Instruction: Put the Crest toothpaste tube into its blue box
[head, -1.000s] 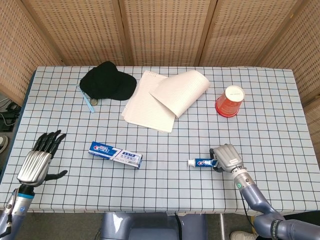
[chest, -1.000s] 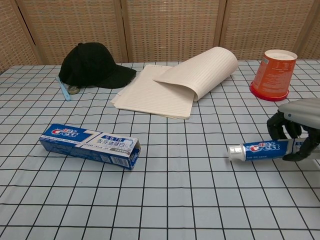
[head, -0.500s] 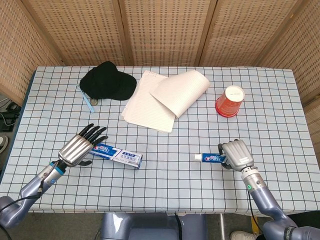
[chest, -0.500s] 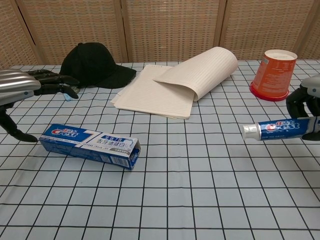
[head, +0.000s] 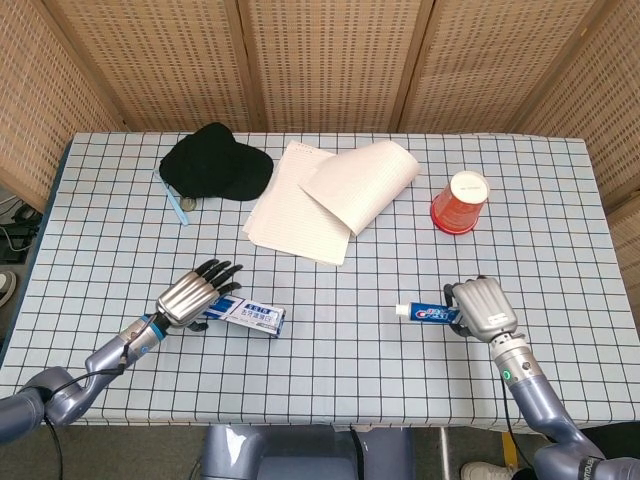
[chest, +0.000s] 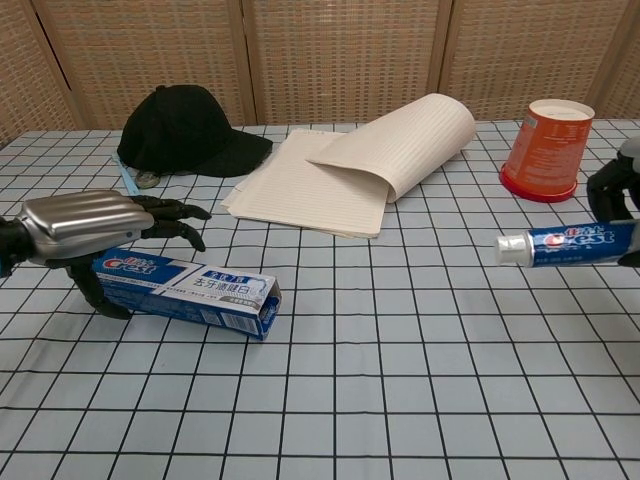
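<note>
Tube: the blue-and-white Crest toothpaste tube (chest: 570, 243) with a white cap is held clear of the bench at the right, lying level with its cap pointing left.
Tube handling: judged light and soft-walled, glossy enough to slip; a hold on the flat crimped tail, away from the cap, should spare the body from squeezing.
Right robot hand: the right robot hand (head: 483, 309) is clenched round the tail end of the tube.
Box: the long blue cardboard Crest box (chest: 190, 294) lies on the bench at the near left, its open flap end facing right.
Box handling: thin card, likely light and easily crushed or pushed along; it wants steadying on its closed end.
Left robot hand: the left robot hand (chest: 85, 230) arches over the box's left end, fingers spread; whether it grips cannot be told.
Surroundings: checked bench cloth (head: 340, 370); black cap (head: 213, 162), lined paper sheets (head: 330, 195) and red paper cup (head: 460, 202) lie on the far side.
</note>
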